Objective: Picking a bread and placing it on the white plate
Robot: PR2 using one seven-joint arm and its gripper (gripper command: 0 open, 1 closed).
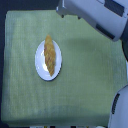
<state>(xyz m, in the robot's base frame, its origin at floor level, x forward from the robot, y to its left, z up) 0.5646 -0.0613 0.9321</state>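
The white plate (48,61) sits on the left half of the green cloth (85,75), roughly midway between the cloth's far and near edges, and the bread (49,53) lies right on it. The pastry runs lengthwise from the plate's far rim down toward its near side, golden-brown against the white, its upper tip reaching the rim. It looks settled, with nothing touching it.

So the placing step appears done: bread on plate, which is what the task asks for. What remains, by this reading, is only for the arm to get clear. The next move calls for a clean retreat away from the plate, high enough that nothing brushes the pastry or nudges the dish across the cloth (a light plate on fabric could slide).

Moving right, the middle of the cloth is bare weave. Then, at the cloth's far right corner, the robot arm (95,14) comes in from the top of the view, a bulky white and dark housing angled down toward the right edge. It is well apart from the plate and holds nothing that can be seen. Whether its jaws stand apart or together cannot be told here: the fingertips are not distinguishable in this blurred view.

At the near right corner a white, rounded part of the robot (120,107) pokes into frame.
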